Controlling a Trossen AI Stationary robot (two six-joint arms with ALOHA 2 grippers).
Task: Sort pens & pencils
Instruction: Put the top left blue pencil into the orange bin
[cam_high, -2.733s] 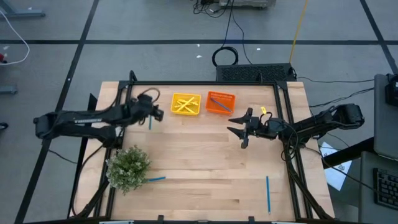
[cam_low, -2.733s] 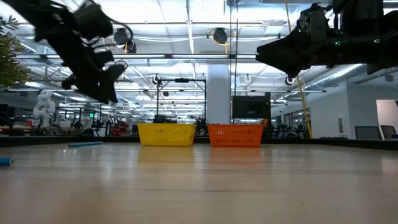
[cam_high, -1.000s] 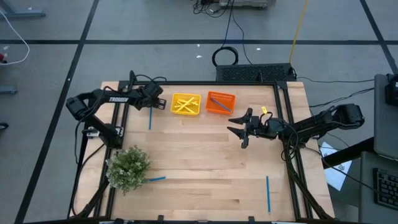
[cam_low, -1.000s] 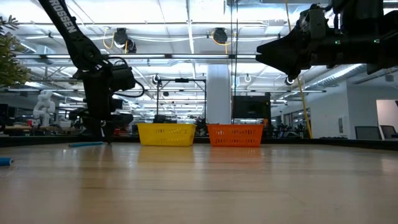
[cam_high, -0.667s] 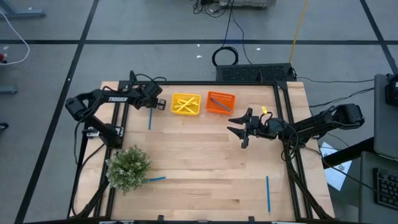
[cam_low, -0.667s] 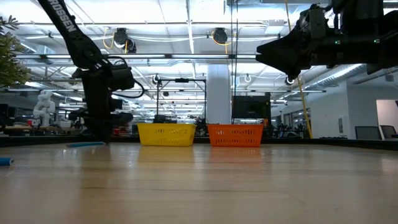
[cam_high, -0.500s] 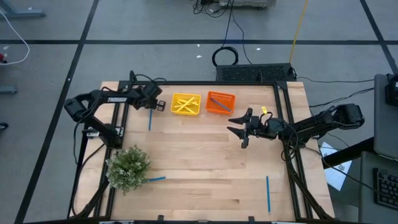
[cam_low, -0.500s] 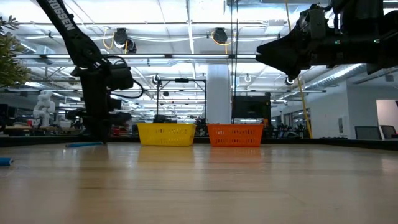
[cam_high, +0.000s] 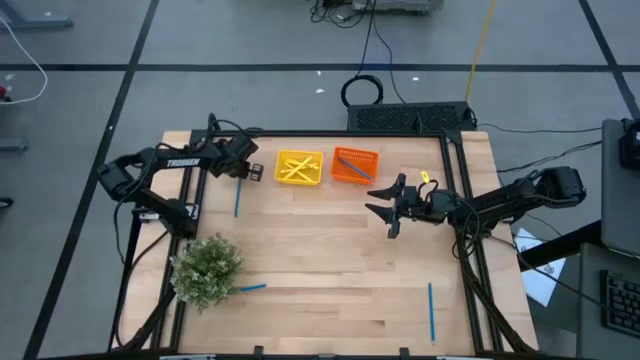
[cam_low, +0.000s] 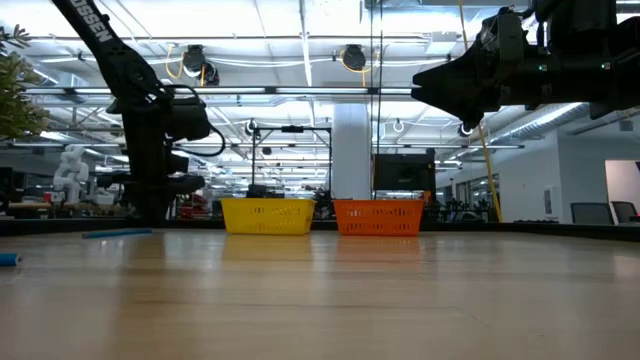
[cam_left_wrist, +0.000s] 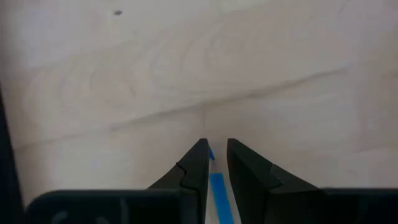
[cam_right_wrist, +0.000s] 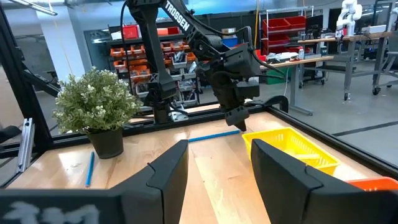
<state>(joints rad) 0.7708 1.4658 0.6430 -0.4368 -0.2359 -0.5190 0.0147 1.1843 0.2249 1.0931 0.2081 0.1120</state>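
My left gripper (cam_high: 240, 179) stands at the table's far left, shut on a blue pen (cam_high: 237, 200) that runs from it toward the near edge. The same pen (cam_right_wrist: 213, 135) shows in the right wrist view, and low over the table in the low view (cam_low: 116, 233). My right gripper (cam_high: 390, 206) hangs open above the table's right half, fingers level, nothing between them. A yellow tray (cam_high: 299, 167) holds yellow pencils. An orange tray (cam_high: 355, 165) beside it holds a blue pen. Two more blue pens (cam_high: 250, 288) (cam_high: 431, 312) lie on the table. My left gripper pinches the blue pen's far end (cam_left_wrist: 211, 155) between its two fingers. The fingers come from above, slanting down. The pen (cam_left_wrist: 219, 194) runs back under the gripper, about level and close to the table; its near end (cam_high: 236, 214) looks to lie on the wood.
A bushy green plant (cam_high: 207, 270) stands near the left front, one loose pen right beside it. The two trays sit side by side at the far edge. A black frame (cam_high: 470, 250) borders the table. Bare wood fills the middle.
My left gripper has taken hold of the blue pen's far end and drawn slightly toward the table's left edge. The pen has gone with it, its near end swinging a little leftward. My right gripper has kept still.
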